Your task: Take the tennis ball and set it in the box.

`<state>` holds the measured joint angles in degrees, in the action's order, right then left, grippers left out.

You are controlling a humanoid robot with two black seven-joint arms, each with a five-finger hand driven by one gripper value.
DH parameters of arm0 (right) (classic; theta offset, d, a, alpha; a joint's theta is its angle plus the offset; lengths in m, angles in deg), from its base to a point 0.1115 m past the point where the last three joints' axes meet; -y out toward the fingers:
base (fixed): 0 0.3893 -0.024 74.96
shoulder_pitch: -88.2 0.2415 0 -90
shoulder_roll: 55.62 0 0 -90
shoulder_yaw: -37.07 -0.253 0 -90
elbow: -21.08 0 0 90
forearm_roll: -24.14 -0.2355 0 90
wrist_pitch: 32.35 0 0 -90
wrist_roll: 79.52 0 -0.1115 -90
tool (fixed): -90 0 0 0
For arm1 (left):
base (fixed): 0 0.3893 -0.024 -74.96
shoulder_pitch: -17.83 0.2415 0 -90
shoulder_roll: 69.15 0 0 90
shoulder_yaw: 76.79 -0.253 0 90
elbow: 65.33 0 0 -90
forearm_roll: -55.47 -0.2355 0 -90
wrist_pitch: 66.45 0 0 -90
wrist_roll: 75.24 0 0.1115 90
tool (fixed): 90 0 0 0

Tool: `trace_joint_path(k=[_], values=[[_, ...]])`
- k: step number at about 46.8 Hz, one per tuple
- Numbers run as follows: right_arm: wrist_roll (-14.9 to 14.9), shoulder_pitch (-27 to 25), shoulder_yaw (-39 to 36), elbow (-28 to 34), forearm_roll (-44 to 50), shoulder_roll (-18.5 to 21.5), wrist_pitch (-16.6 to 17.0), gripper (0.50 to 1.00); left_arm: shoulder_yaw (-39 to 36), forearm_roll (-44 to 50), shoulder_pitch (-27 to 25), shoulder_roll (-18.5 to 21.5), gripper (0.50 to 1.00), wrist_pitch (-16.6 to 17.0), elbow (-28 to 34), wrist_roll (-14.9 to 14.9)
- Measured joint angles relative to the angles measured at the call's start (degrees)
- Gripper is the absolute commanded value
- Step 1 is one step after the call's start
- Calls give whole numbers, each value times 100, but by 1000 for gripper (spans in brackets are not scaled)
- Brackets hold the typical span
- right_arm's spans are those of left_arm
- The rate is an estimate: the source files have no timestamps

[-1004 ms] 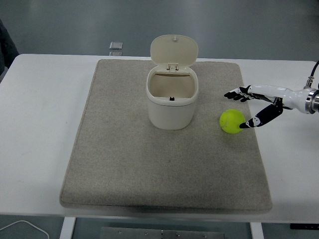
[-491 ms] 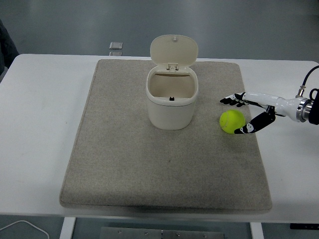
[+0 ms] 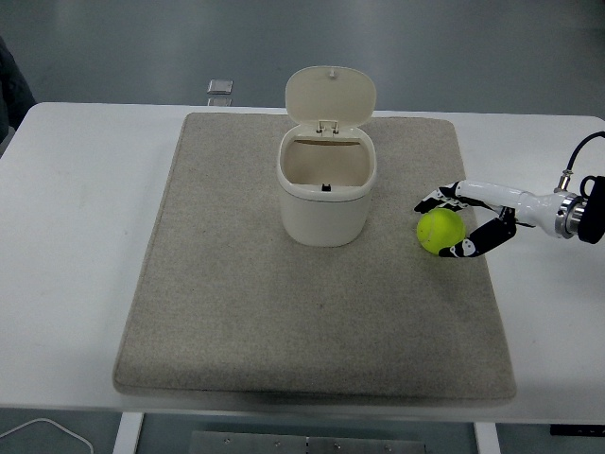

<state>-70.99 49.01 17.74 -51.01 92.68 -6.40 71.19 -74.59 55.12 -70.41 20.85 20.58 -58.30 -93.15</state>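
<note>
Where right hand point(image 3: 452, 223) cups — tennis ball point(image 3: 440, 230).

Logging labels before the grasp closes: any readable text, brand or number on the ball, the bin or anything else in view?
None readable.
Tennis ball: no print shows; the right hand is closing around it.
Bin: plain, no label.
Small grey object at the table's far edge: too small to read.

Right arm reaching in from the right edge, low and nearly level, right hand point(image 3: 460, 219) extended leftward, fingers point(image 3: 433, 201) spread along the far side, thumb curved round the near side, hand cupped, not closed tight
</note>
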Motion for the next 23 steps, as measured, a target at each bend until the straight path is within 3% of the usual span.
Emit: trace_joint_path(k=[16, 23], values=[[-8, 17, 0, 2, 0, 9, 0, 625, -1, 0, 0, 0, 992, 5, 0, 0], [-9, 43, -17, 3, -44, -28, 0, 625, 0, 0, 0, 0, 992, 5, 0, -1]])
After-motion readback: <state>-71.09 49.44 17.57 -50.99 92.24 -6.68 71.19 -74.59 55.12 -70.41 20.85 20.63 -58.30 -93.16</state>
